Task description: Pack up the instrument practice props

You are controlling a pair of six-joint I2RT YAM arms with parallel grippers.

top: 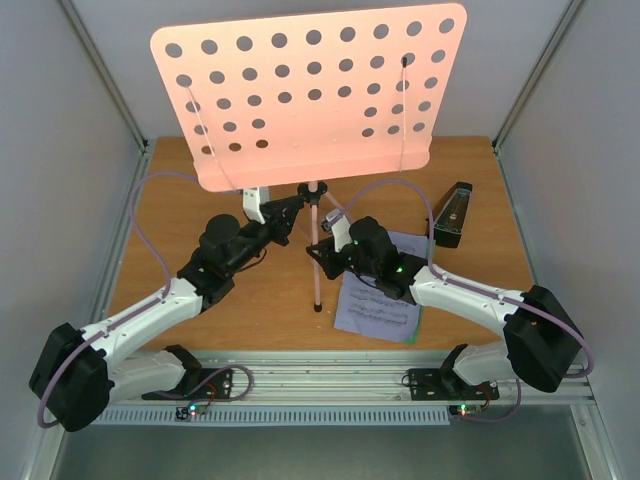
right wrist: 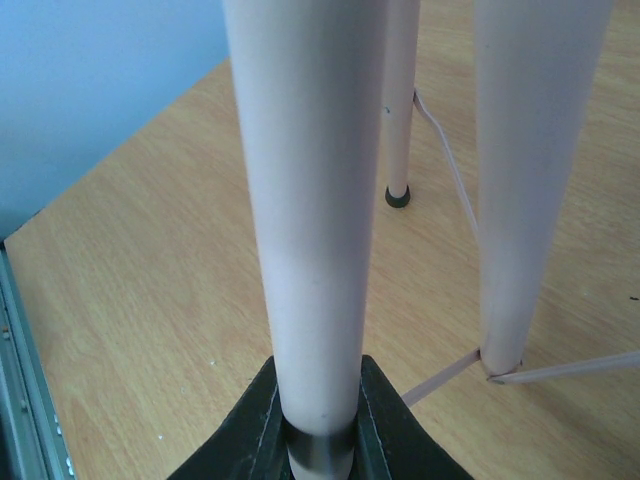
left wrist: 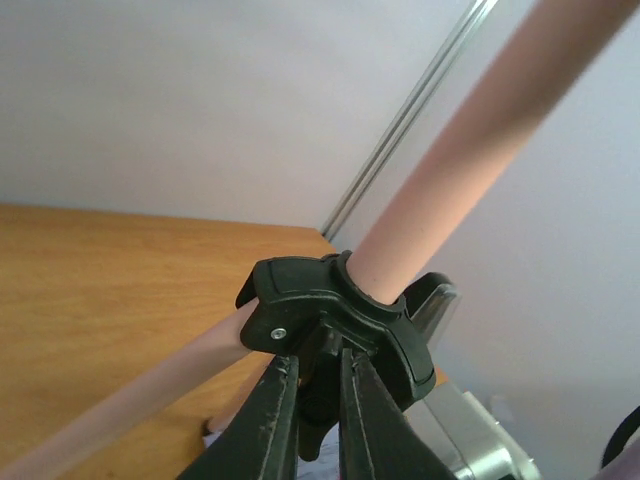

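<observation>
Wood-grain laminate forms the worktop (top: 250,300), boxed in by plain pale grey walls with aluminium rails at the corners. At its middle stands the pink tripod music stand (top: 310,95), its flat desk punched with rows of round holes and its tubes smooth and matt, one leg ending in a black cap. The left claw (left wrist: 318,365) is closed on a tab of the black plastic collar (left wrist: 330,300), a moulded hub with a small screw where the legs meet the centre tube. The right claw (right wrist: 318,405) is clamped around one smooth pink tube of the stand, with thin pink brace rods close by. Just right of the stand's legs, the white and green sheets of printed music (top: 375,310) lie flat on the worktop, the green one showing only as an edge underneath. Staves are visible, but no writing is legible. Beyond them, nearer the right wall, sits the small black pyramid metronome (top: 452,215) with its clear cover.
</observation>
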